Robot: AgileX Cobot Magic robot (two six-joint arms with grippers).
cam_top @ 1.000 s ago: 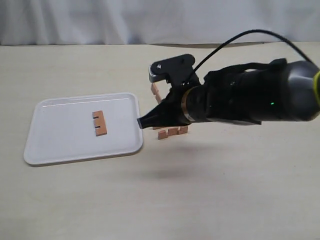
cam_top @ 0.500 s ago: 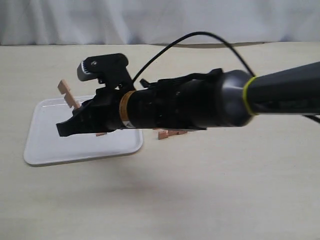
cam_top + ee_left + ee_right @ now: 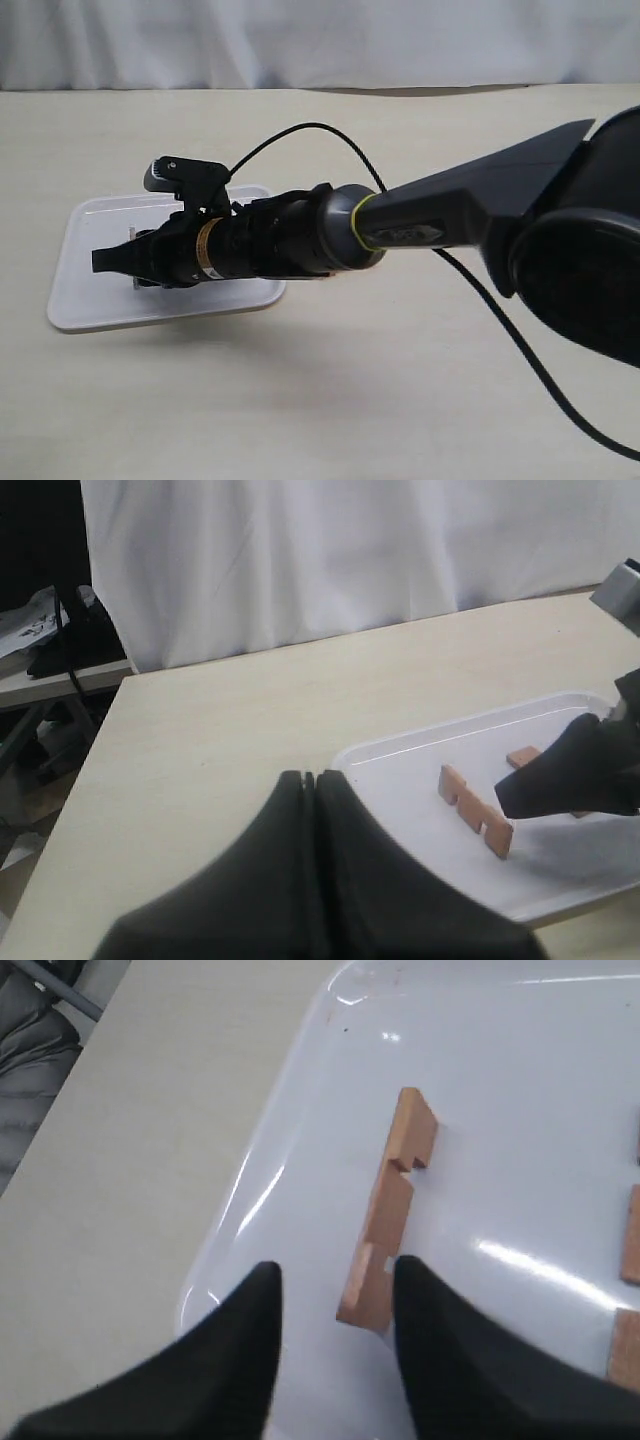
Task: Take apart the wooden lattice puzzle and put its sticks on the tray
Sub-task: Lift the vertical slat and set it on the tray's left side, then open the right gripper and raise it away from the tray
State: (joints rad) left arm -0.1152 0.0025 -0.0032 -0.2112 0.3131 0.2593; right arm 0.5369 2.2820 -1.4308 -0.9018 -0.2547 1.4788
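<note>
The left claw (image 3: 313, 780) is clenched, its two fingers pressed flat together with nothing between them, and it hangs over the bare table (image 3: 300, 400) just short of the tray's near corner. In the exterior view the white tray (image 3: 75, 300) lies toward 9 o'clock on the table. The right claw (image 3: 335, 1268) sits low over the tray's middle, pointing to 9 o'clock. Its fingers are spread apart and grip nothing. One notched stick (image 3: 388, 1200) stands on its long edge on the tray. The near end of this stick lies in the gap between the fingertips, close to one finger, though contact cannot be judged. A second stick (image 3: 522, 756) lies flat on the tray just beyond, partly hidden by the claw. The dark right arm (image 3: 450, 210) stretches across from 3 o'clock, and a black cable (image 3: 300, 130) loops above it. In that view the arm covers both sticks.
</note>
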